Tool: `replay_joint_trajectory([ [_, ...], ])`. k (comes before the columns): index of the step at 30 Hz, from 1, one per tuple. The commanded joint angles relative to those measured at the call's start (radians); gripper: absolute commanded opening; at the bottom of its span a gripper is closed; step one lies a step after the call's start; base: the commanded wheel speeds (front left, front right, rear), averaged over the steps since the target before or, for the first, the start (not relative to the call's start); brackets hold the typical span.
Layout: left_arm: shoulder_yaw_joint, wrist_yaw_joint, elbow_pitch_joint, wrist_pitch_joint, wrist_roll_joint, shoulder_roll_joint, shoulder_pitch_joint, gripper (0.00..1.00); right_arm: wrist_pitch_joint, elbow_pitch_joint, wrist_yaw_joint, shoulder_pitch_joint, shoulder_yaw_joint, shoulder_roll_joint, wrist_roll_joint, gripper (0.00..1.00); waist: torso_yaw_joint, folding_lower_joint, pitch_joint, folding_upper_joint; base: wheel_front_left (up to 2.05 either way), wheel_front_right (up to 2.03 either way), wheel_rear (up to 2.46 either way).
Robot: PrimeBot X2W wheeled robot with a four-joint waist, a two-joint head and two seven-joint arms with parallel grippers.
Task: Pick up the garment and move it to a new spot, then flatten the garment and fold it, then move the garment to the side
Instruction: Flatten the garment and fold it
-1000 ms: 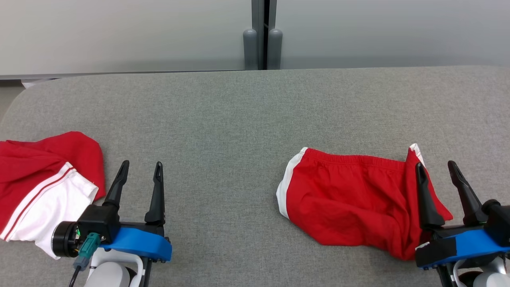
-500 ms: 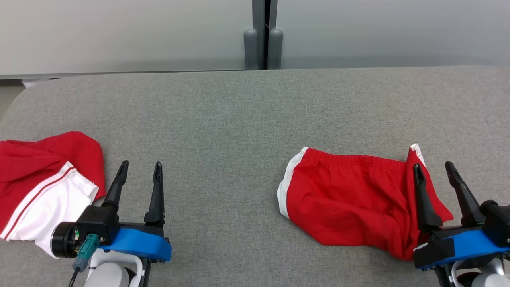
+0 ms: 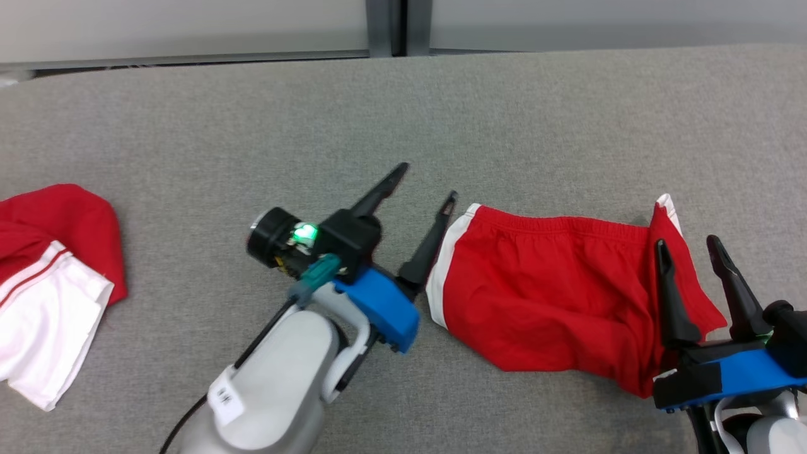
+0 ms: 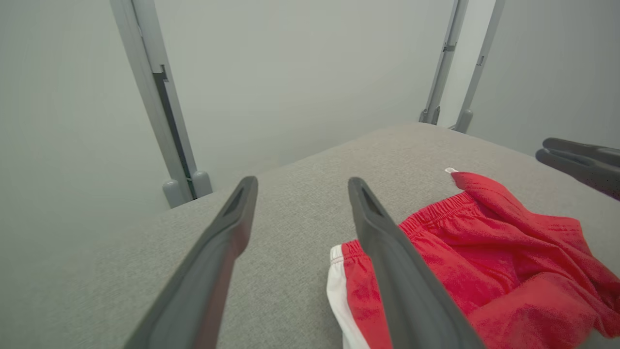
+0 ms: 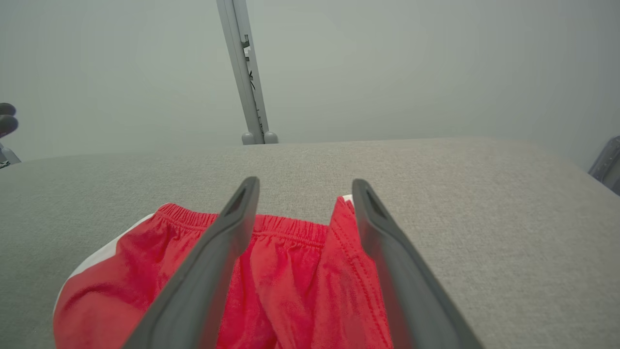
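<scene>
The garment [image 3: 542,290] is a pair of red shorts with white side trim, lying rumpled on the grey table [image 3: 315,126] at the right. My left gripper [image 3: 427,181] stands open just left of the shorts' white-trimmed left edge, its right finger close beside the waistband corner. The left wrist view has this gripper [image 4: 301,182] above the table, with the shorts [image 4: 508,261] to its lower right. My right gripper [image 3: 686,241] is open over the shorts' raised right end. In the right wrist view its gripper [image 5: 305,182] frames the elastic waistband of the shorts [image 5: 290,286].
Another red and white garment [image 3: 50,277] lies bunched at the table's left edge. Pale wall panels with a grey post [image 3: 386,25] run behind the far edge. Bare grey cloth [image 3: 567,126] stretches beyond the shorts.
The head camera has tilted down and shifted. My left arm has swung right and forward, from beside the left garment to the shorts' left edge. The right gripper has barely moved.
</scene>
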Motion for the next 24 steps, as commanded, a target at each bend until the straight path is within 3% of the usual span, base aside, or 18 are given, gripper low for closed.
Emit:
replay_joint_trajectory([
  [1, -0.033, -0.01, 0.03, 0.026, -0.006, -0.015, -0.037, 1.0, -0.006, 0.002, 0.0, -0.017, 0.006, 0.002, -0.003, 1.0, -0.008, -0.0002, 0.014, -0.0001, 0.0, 0.0, 0.0],
  [8, -0.248, -0.026, 0.207, 0.121, -0.045, -0.065, -0.211, 1.0, -0.017, 0.021, 0.0, -0.055, 0.03, 0.002, 0.0, 1.0, -0.067, -0.0002, 0.075, -0.0001, 0.0, 0.0, 0.0],
  [16, -0.513, -0.027, 0.439, 0.191, -0.103, -0.045, -0.421, 1.0, -0.039, 0.058, 0.0, -0.081, 0.047, 0.003, 0.015, 1.0, -0.119, -0.0002, 0.113, -0.0001, 0.0, 0.0, 0.0],
  [20, -0.617, -0.027, 0.555, 0.277, -0.187, -0.05, -0.462, 1.0, -0.047, 0.08, 0.0, -0.089, 0.055, 0.004, 0.024, 1.0, -0.14, -0.0002, 0.113, -0.0001, 0.0, 0.0, 0.0],
  [21, -0.633, -0.027, 0.571, 0.293, -0.214, -0.051, -0.469, 0.7, -0.05, 0.084, 0.0, -0.09, 0.056, 0.004, 0.025, 1.0, -0.144, -0.0002, 0.112, -0.0001, 0.0, 0.0, 0.0],
  [22, -0.646, -0.027, 0.582, 0.306, -0.239, -0.052, -0.469, 0.0, -0.054, 0.087, 0.0, -0.091, 0.053, 0.004, 0.028, 1.0, -0.146, -0.0002, 0.11, -0.0001, 0.0, 0.0, 0.0],
  [24, -0.664, -0.026, 0.591, 0.298, -0.264, -0.046, -0.492, 0.0, -0.058, 0.092, 0.0, -0.092, 0.049, 0.004, 0.029, 1.0, -0.148, -0.0002, 0.108, -0.0001, 0.0, 0.0, 0.0],
])
